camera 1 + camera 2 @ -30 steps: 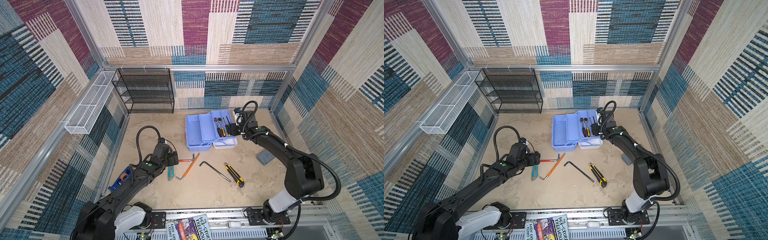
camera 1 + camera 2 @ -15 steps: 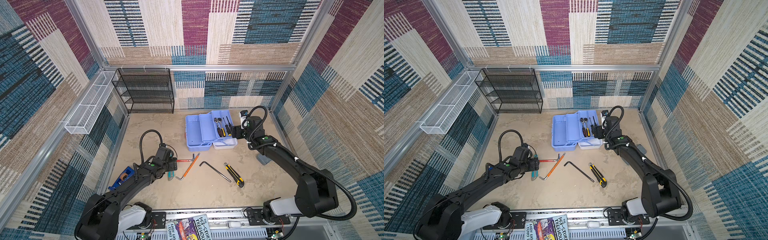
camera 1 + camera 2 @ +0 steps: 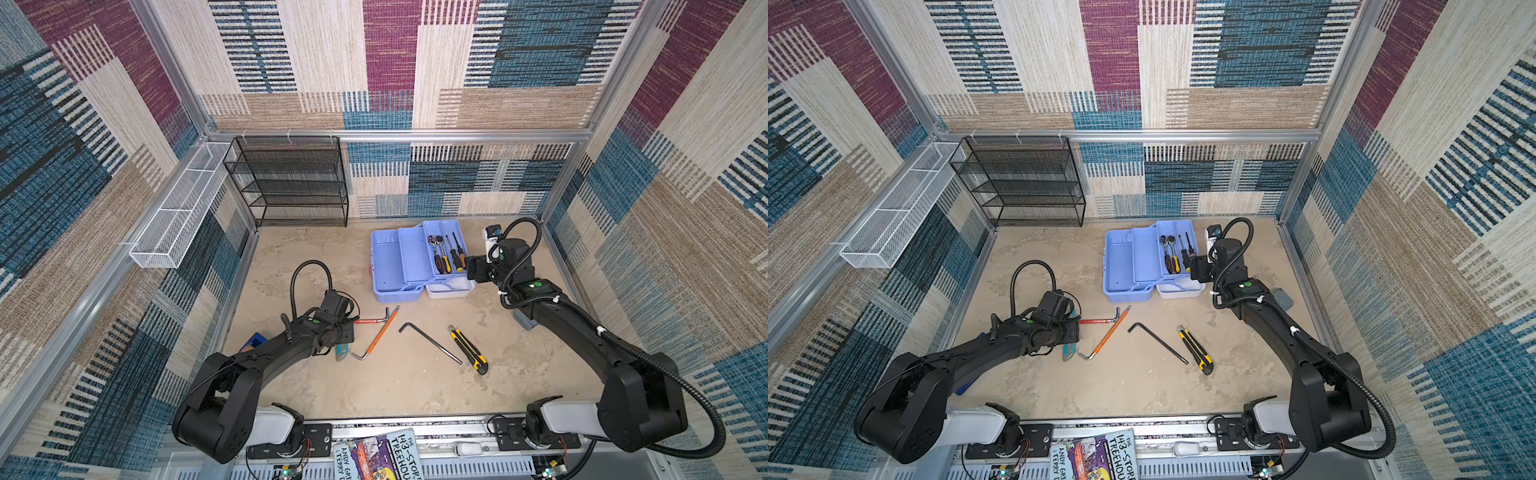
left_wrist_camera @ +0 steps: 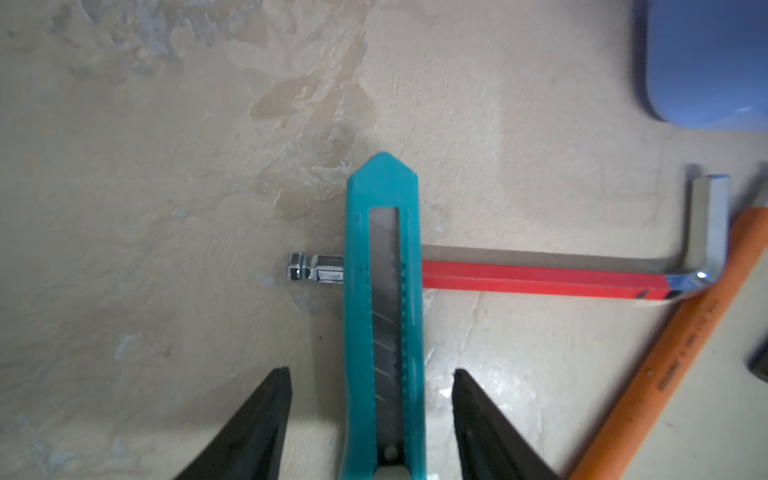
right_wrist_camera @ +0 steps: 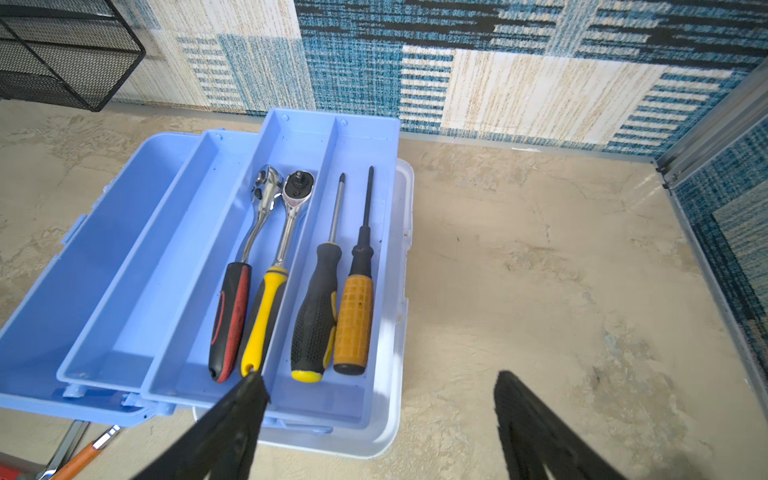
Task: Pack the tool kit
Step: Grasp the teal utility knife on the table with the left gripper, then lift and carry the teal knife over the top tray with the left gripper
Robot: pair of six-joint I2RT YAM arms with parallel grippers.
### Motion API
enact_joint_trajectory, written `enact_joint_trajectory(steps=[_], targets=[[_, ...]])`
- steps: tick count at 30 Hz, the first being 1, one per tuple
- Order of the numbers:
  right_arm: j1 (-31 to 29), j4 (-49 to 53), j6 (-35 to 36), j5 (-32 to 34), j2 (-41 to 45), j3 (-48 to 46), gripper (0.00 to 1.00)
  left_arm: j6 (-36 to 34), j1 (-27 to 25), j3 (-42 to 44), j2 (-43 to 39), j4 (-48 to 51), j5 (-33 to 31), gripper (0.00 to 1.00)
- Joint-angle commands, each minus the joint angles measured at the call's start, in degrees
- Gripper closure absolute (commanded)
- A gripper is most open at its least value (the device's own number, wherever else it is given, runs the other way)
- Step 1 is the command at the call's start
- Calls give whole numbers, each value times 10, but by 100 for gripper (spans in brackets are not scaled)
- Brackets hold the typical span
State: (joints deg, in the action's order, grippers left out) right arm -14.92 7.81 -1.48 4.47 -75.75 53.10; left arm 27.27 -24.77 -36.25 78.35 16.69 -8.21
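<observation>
Lowered since earlier: left gripper [image 4: 370, 370] astride teal utility knife [image 4: 384, 316], jaws narrowing but clear of it | knife toward table's left edge, atop red hex key [image 4: 540, 280] | likely light, stiff, slick: I'd pinch mid-body | right gripper [image 5: 379, 376] spread, empty, by toolbox [image 5: 104, 270] toward back-right corner.

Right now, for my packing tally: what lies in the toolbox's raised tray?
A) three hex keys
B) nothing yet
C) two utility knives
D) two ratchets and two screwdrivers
D: in the right wrist view the red-handled ratchet and the yellow-handled ratchet share one compartment of the light-blue tray, and two screwdrivers lie side by side in the next compartment.
</observation>
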Motion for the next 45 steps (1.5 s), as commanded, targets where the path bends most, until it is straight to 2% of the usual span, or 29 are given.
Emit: enact_joint_trajectory(steps=[1,4,10,16,22,27,36,41,45], targets=[[0,-32,-13,11,13,-12,11,2,0,-7,10,-12,1,37],[-1,-37,-20,11,23,-24,8,2,0,-6,17,-17,2,38],[-1,-46,-31,19,38,-41,7,1,0,-5,29,-24,6,47],[-1,-53,-30,23,50,-49,5,2,0,-4,37,-28,5,48],[0,-52,-28,24,52,-51,5,0,0,-10,39,-25,13,62],[0,-56,-33,23,55,-58,4,-2,0,-11,19,-14,18,80],[0,-62,-56,26,63,-87,4,11,-1,-22,-54,-2,29,86],[0,-65,-85,15,86,-115,6,18,-3,-86,-70,3,48,87],[-1,-43,-130,10,95,-136,10,14,-16,-170,-30,-13,75,88]])
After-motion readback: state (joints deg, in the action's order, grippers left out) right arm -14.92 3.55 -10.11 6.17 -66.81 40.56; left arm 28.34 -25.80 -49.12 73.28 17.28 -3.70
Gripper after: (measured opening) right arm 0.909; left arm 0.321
